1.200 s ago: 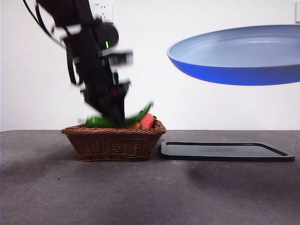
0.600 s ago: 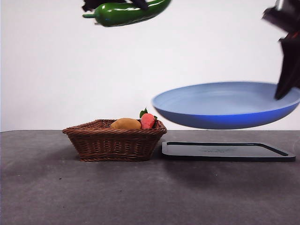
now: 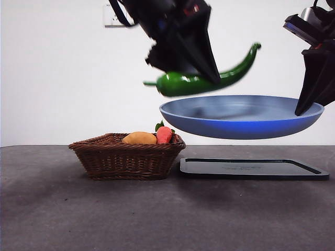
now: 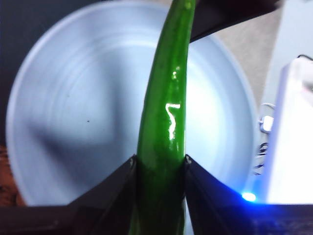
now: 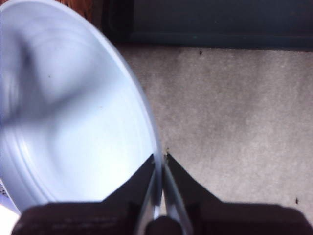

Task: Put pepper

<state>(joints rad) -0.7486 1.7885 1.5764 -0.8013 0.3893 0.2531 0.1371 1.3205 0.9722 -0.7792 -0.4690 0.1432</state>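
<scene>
pepper [image 3: 201,78] level-ish, tip up-right (over plate [image 3: 238,116]) | left gripper [image 4: 160,164] clamps it | right gripper [image 5: 160,164] pinches rim

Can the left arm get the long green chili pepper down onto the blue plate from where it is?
Probably yes. The left gripper grips the glossy dark-green chili pepper right above the round blue plate, which the right gripper holds by its rim in the air; nothing shows between pepper and plate.

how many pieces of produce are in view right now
3. The pepper is held by the left gripper above the blue plate. A yellow-orange fruit and a red-orange fruit sit in the basket; its wall may hide more.
</scene>
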